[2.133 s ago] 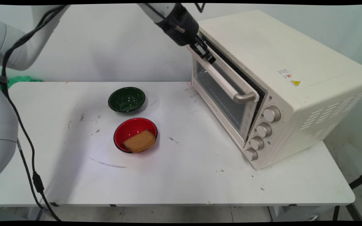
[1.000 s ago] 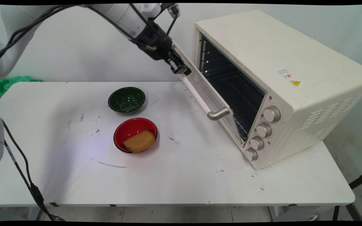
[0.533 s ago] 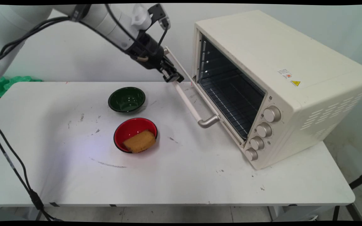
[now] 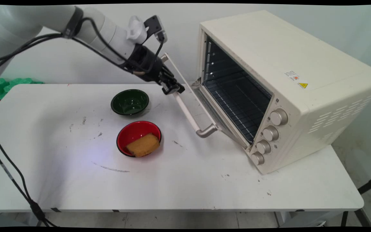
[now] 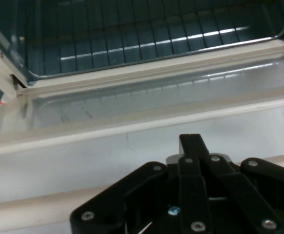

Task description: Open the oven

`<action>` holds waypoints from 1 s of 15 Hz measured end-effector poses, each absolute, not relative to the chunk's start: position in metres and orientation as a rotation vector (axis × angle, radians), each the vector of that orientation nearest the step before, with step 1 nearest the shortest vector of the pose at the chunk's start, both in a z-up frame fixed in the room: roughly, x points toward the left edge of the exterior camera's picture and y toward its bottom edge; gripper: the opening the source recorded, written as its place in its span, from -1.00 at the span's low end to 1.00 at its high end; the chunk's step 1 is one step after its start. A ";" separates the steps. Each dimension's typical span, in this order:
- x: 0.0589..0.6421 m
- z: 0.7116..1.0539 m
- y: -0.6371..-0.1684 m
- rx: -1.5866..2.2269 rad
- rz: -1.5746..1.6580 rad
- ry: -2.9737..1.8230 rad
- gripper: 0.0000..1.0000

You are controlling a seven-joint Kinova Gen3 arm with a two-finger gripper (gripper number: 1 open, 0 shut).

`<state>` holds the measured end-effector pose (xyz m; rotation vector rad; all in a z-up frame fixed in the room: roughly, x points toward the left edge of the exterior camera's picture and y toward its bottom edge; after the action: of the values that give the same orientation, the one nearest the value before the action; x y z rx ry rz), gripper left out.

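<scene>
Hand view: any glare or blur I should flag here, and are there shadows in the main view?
Hand view: bright streaks of glare lie across the glass of the oven door and on the wire rack, and the picture looks slightly soft. Main view: sharp and evenly lit, with a soft shadow of the arm on the table at the left and a dark oven interior.

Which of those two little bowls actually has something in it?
The red bowl, the one nearer the camera: a tan sponge-like block lies in it. The dark green bowl behind it, closer to the claw, is empty.
</scene>
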<state>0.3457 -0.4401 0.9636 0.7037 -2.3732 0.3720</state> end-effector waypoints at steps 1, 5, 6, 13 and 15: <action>0.347 0.961 -0.437 0.701 0.371 -2.370 -1.00; 0.350 0.946 -0.424 0.705 0.367 -2.358 -1.00; 0.351 0.942 -0.422 0.708 0.367 -2.356 -1.00; 0.355 0.924 -0.412 0.725 0.367 -2.345 -1.00; 0.357 0.920 -0.409 0.729 0.365 -2.345 -1.00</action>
<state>0.3568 -0.4091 0.9195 0.7292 -2.3454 0.3650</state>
